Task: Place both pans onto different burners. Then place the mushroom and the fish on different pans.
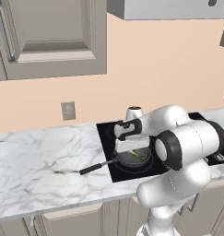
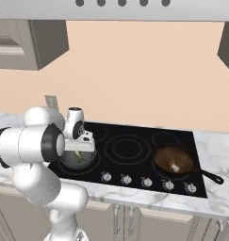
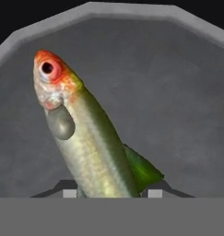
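Observation:
My gripper (image 3: 111,193) is shut on the fish (image 3: 92,143), a slender greenish-grey fish with an orange-red head; its tail end sits between my fingertips. Behind it lies the floor of the dark grey pan (image 3: 178,92). That pan (image 1: 125,160) rests on the front left burner of the black cooktop (image 2: 130,150), its black handle pointing left over the counter. My gripper (image 1: 132,146) hangs just above it with the fish (image 1: 137,154) at its tips. The rusty-brown pan (image 2: 175,159) sits on the front right burner with the mushroom (image 2: 174,167) inside.
Silver knobs (image 2: 146,181) line the cooktop's front edge. A ring burner (image 2: 127,148) lies bare in the middle. Marble counter (image 1: 35,161) stretches to the left. Wall cabinets and a range hood hang overhead, and an outlet (image 1: 68,110) is on the wall.

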Robot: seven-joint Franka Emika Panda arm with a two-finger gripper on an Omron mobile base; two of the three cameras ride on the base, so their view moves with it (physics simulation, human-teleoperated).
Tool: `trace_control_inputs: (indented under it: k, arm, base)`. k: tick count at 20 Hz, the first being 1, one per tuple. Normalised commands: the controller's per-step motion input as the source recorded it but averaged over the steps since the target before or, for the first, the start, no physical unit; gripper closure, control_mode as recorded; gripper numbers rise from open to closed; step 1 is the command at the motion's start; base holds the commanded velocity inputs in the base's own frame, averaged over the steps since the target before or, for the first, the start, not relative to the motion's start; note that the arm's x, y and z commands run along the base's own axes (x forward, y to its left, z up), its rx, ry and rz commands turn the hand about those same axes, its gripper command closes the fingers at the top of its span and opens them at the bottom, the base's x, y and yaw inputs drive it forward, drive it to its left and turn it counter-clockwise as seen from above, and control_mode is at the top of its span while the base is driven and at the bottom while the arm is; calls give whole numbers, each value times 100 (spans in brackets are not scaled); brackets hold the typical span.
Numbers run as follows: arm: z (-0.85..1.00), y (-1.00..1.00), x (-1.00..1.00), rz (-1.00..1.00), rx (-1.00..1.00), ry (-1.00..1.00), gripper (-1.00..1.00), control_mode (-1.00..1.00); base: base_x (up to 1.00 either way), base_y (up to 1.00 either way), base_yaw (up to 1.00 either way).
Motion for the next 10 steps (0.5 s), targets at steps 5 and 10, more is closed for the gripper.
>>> trace_control_inputs:
  k: [5, 10]
  arm:
    - [-7, 2, 0, 0, 0, 0, -100, -100]
    - [-1, 0, 0, 0, 0, 0, -100, -100]
  base:
    - [0, 0, 0]
    - [0, 0, 0]
